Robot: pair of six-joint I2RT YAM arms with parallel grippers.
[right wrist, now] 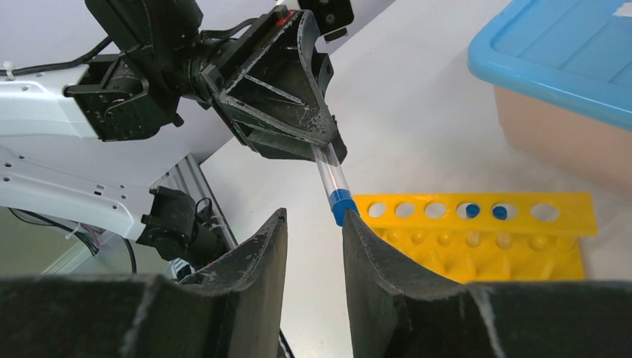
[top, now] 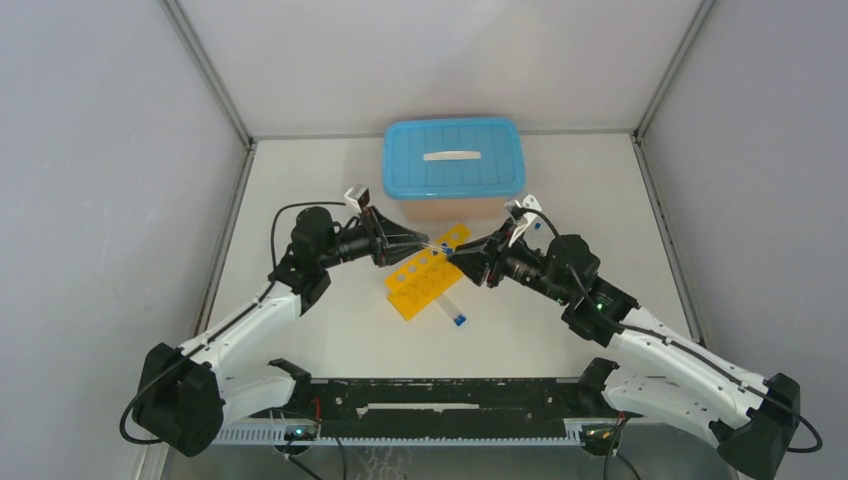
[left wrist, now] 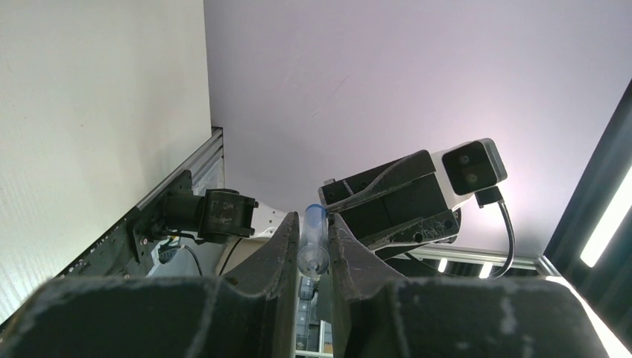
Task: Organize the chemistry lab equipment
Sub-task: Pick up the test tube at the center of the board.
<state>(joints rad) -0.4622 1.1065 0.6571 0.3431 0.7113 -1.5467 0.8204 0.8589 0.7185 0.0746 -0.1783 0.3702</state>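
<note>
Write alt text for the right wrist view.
The left tool holds a clear blue-capped tube, cap end toward the open right tool, whose jaws stand apart just below it. Behind lie a yellow rack with two blue caps in its holes and a blue-lidded bin.

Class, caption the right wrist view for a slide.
Left gripper holds a blue-capped tube beside the yellow rack; right gripper open.

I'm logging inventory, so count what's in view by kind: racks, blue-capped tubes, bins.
Yellow rack: 1
Blue-capped tubes: at least 5 (that one in the left fingers, two in the rack, at least two on the table)
Blue-lidded bin: 1
Total: at least 7
</note>
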